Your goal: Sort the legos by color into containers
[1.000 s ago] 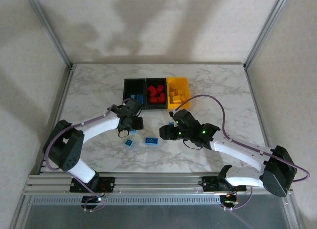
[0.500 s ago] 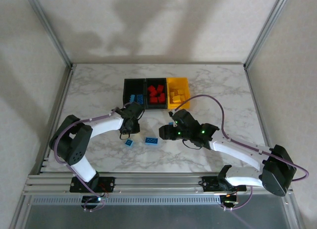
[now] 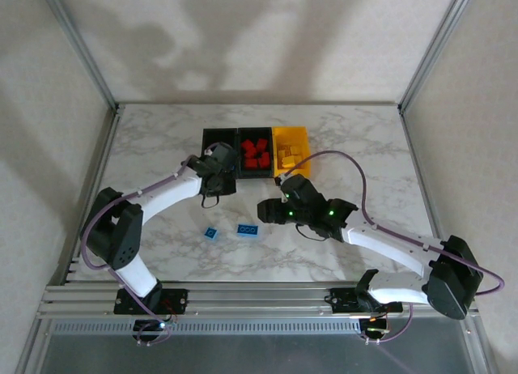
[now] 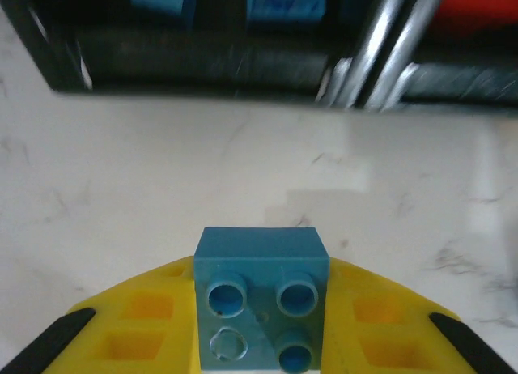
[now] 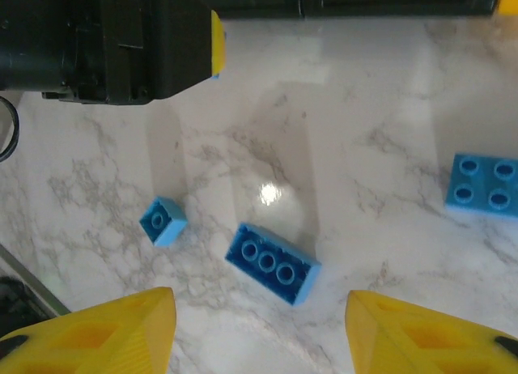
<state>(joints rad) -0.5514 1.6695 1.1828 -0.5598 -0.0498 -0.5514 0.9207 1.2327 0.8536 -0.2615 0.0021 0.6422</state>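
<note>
- a small blue brick (image 3: 210, 233) and a long blue brick (image 3: 248, 229) lie loose, near each other on the marble tabletop (image 3: 146, 155).
- the right end effector (image 3: 265, 209) hovers above them, released, its yellow fingers (image 5: 89, 337) wide apart.
- the left end effector (image 3: 218, 176) is clenched on a square blue brick (image 4: 261, 297), just short of the left black bin (image 3: 217, 139).
- that bin holds blue bricks (image 4: 283, 2); the middle black bin (image 3: 255, 175) holds red bricks (image 3: 256, 153); the yellow bin (image 3: 290, 133) holds yellow bricks (image 3: 288, 157).

White marble tabletop (image 3: 356, 135), plain shadowed walls (image 3: 259, 42).
</note>
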